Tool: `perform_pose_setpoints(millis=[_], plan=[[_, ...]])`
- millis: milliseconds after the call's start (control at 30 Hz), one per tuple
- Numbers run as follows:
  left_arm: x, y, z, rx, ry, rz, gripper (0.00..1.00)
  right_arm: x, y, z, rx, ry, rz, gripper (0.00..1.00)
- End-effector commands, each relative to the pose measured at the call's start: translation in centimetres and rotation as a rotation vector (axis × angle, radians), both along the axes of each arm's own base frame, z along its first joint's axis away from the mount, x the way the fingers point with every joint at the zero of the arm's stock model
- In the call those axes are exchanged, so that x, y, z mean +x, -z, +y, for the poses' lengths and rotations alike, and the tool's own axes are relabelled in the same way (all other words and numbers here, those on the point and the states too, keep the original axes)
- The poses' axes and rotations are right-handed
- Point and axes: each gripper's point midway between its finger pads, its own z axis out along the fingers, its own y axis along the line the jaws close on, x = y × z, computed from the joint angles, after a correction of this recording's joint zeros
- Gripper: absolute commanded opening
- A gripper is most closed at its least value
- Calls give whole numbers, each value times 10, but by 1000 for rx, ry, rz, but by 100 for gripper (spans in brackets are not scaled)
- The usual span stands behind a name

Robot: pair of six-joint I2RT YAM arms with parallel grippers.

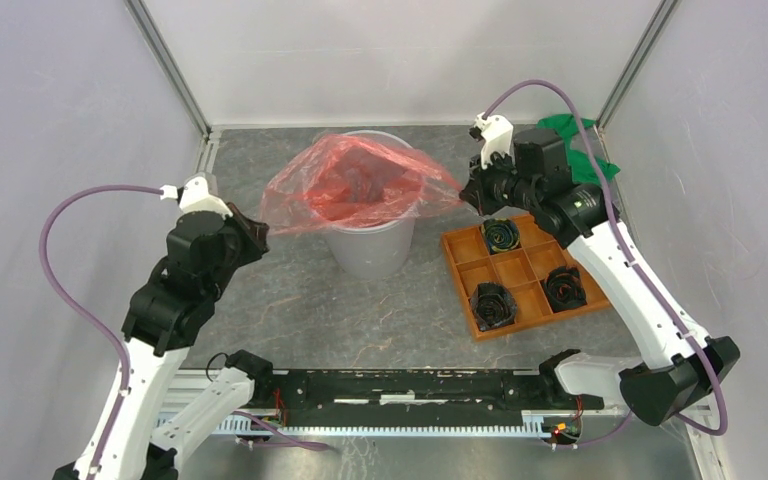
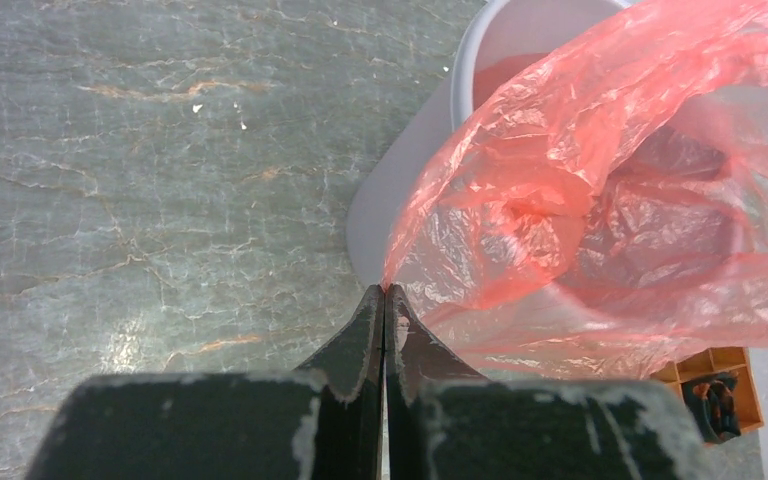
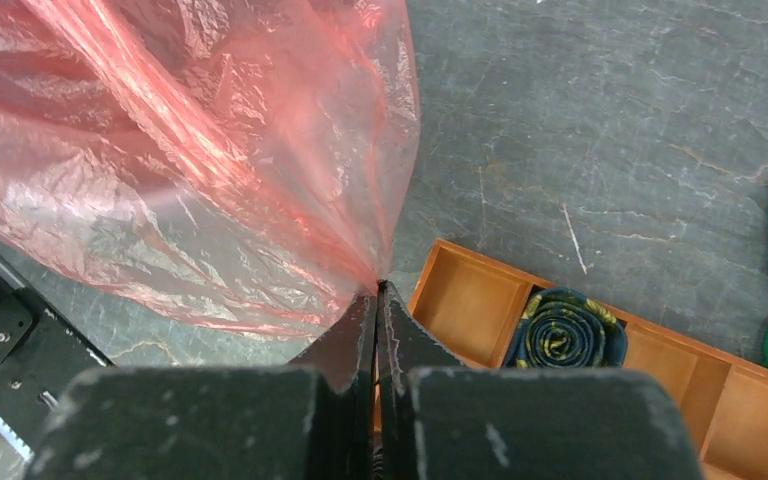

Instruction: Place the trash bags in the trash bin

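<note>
The red-pink trash bag (image 1: 360, 185) is stretched wide over the mouth of the light grey trash bin (image 1: 370, 250) and sags into it. My left gripper (image 1: 260, 232) is shut on the bag's left corner, left of the bin. My right gripper (image 1: 465, 195) is shut on the bag's right corner, right of the bin. In the left wrist view the gripper (image 2: 385, 292) pinches the film (image 2: 580, 200) beside the bin's rim (image 2: 465, 60). In the right wrist view the gripper (image 3: 378, 288) pinches the film (image 3: 190, 170).
An orange compartmented tray (image 1: 522, 272) with three rolled dark items stands right of the bin, under my right arm; it also shows in the right wrist view (image 3: 480, 305). A green cloth (image 1: 575, 140) lies at the back right. White walls enclose the table.
</note>
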Motion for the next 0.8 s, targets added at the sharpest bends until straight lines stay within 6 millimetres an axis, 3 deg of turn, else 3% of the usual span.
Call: perform_pose_setpoints(millis=[0,167,367,567,700,767], plan=[[1,24,0,-14,-25,28,2,-4,19,10,5,-69,41,0],[5,51,-8,-52,-16,64,2,-2,53,6,-38,-71,60,0],[18,66,-8,-22,-41,95,2,25,64,-7,-83,39,-31,0],[55,56,-12,43,-55,51,2,56,45,19,-2,-19,-158,8],[63,55,-7,64,-85,8,2,66,46,2,-43,67,-236,12],[64,55,-17,34,-39,-5,2,63,47,4,-40,40,-237,26]])
